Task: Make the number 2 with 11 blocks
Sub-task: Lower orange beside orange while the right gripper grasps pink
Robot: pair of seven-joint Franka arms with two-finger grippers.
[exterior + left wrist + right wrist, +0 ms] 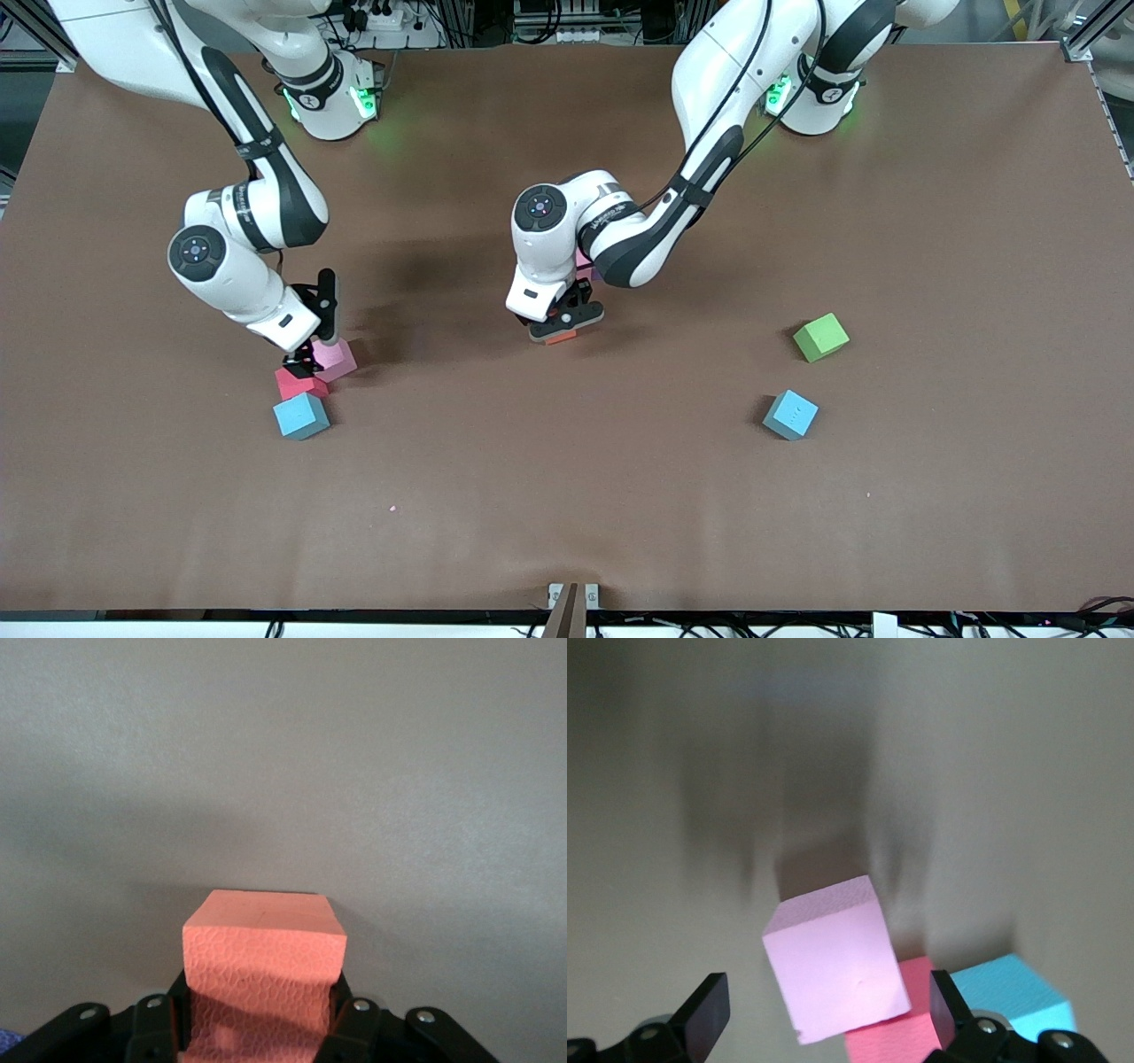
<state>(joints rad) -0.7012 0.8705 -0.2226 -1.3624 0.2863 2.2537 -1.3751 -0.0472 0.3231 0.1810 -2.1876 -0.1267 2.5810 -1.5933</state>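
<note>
**Ann:** Nearest the camera, two blue cubes. One [301, 416] sits toward the right arm's end, the other [790, 414] toward the left arm's end. A green cube [820, 337] lies a little farther from the camera than that second blue one.

**Bo:** And the first blue one has company. A red cube [299, 382] sits just beside it, with a pink cube [335, 358] touching the red one, farther from the camera.

**Ann:** Right gripper [312, 351] is above that cluster, fingers spread wide. The right wrist view shows the pink cube [835, 958] between them, not yet pinched. Looks like it's lining up a grab.

**Bo:** Mid-table now: the left gripper [567, 328] is low, pinching an orange cube [560, 337]. The left wrist view has the cube [263, 970] clamped between the pads and bare table ahead.

**Ann:** So where's the number 2?

**Bo:** Can't see it. A sliver of pink and purple [586, 262] peeks out under the left arm, farther from the camera than the gripper. If that's the digit starting, the orange cube is near it, and my guess is it goes down there.
</note>
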